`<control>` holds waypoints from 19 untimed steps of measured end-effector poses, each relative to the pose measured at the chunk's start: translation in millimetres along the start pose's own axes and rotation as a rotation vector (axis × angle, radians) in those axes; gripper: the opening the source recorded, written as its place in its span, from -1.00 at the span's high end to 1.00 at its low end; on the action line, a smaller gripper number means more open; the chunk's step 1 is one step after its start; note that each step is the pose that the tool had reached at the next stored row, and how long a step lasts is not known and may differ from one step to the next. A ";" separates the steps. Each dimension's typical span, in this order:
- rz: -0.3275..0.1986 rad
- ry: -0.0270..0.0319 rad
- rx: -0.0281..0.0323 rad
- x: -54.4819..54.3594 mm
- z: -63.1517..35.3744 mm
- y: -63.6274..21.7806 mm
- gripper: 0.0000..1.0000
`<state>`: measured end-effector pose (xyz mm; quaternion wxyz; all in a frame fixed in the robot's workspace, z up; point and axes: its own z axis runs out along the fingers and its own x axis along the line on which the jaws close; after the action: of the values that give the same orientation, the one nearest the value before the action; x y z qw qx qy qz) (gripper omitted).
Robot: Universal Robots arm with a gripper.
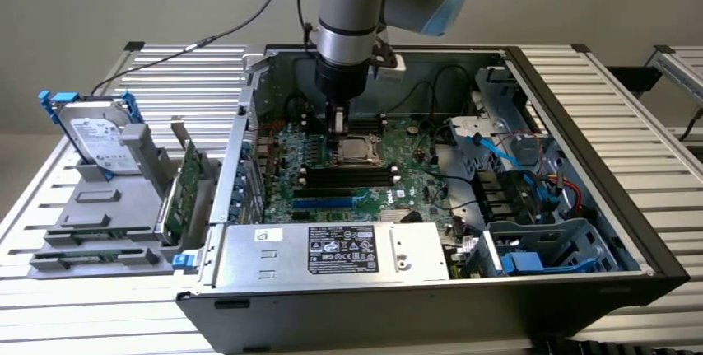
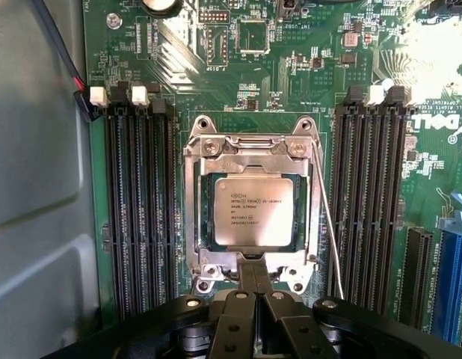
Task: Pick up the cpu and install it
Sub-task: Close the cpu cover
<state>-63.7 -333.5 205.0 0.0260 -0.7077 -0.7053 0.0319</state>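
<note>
The cpu (image 2: pixel 253 212), a small square chip with a silver-grey printed top, lies flat in the metal socket frame (image 2: pixel 195 217) on the green motherboard (image 2: pixel 291 75). In the exterior view the cpu (image 1: pixel 354 151) sits mid-board inside the open computer case (image 1: pixel 582 116). My gripper (image 2: pixel 255 275) is shut with nothing between its fingers, its tips together right at the edge of the socket frame beside the chip. From outside, my gripper (image 1: pixel 339 123) hangs straight down at the left edge of the socket. A thin wire lever (image 2: pixel 328 224) runs along one side of the frame.
Black memory slots (image 2: pixel 137 209) flank the socket on both sides (image 2: pixel 369 202). The silver power supply (image 1: pixel 329 252) fills the case front; blue cables and drive bays (image 1: pixel 528 190) sit at the exterior view's right. Outside, a hard drive (image 1: pixel 97 134) and a green card (image 1: pixel 184 184) stand in a grey fixture.
</note>
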 end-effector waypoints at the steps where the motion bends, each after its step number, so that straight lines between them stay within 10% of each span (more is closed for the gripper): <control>1: 0.000 0.0000 -0.0003 0.0 0.7 -0.2 0.79; 19: 0.003 0.0040 -0.0007 -3.5 -13.5 -8.4 0.79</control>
<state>-71.0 -336.9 219.2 0.0272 -0.7088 -0.7043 0.0303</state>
